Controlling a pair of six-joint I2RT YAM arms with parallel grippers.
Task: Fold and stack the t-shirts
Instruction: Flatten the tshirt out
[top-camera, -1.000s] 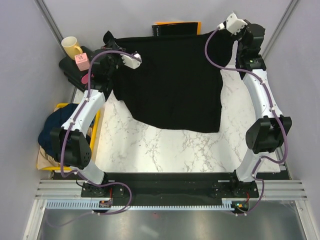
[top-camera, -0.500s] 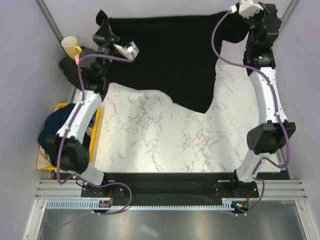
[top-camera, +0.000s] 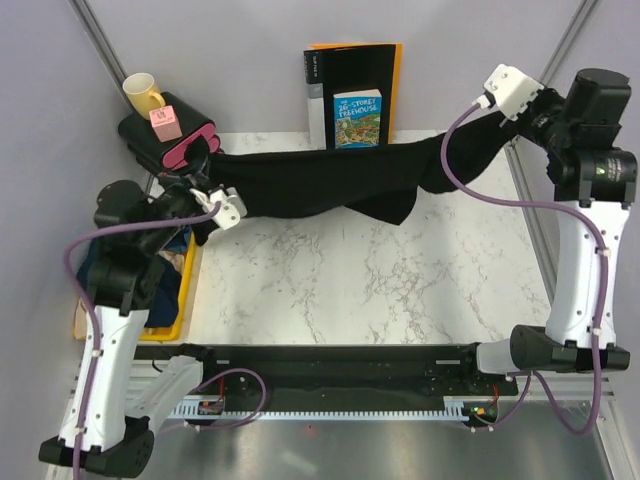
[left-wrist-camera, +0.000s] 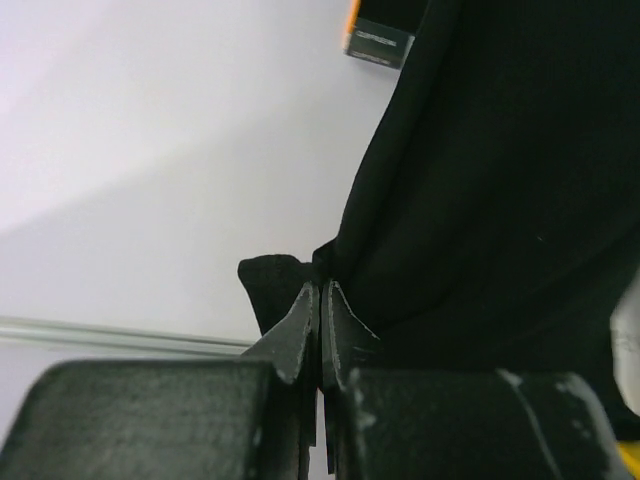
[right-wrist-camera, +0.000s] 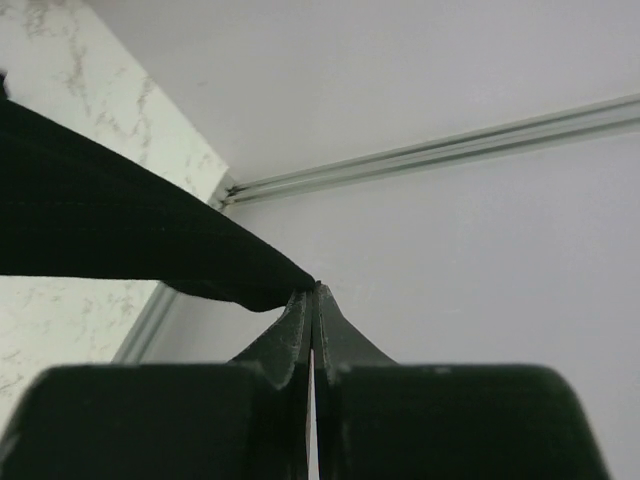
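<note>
Over the far edge of the desk (top-camera: 380, 290) the black t-shirt (top-camera: 320, 180) hangs stretched between both hands. The left hand (left-wrist-camera: 322, 292) and the right hand (right-wrist-camera: 313, 295) each pinch one end, fully closed, which the wrist views show. Left of the desk, a yellow bin (top-camera: 186, 290) holds a dark blue t-shirt (top-camera: 88, 262), seen from above only.

Top view, upper centre: blue book (top-camera: 357, 119), cover reads "26-STOREY TREEHOUSE"; the smaller print is too small to read. Binder (top-camera: 360, 66) behind it: white spine lettering illegible, and blurred in the left wrist view. Pink block (top-camera: 163, 123), upper left: mark unreadable.
</note>
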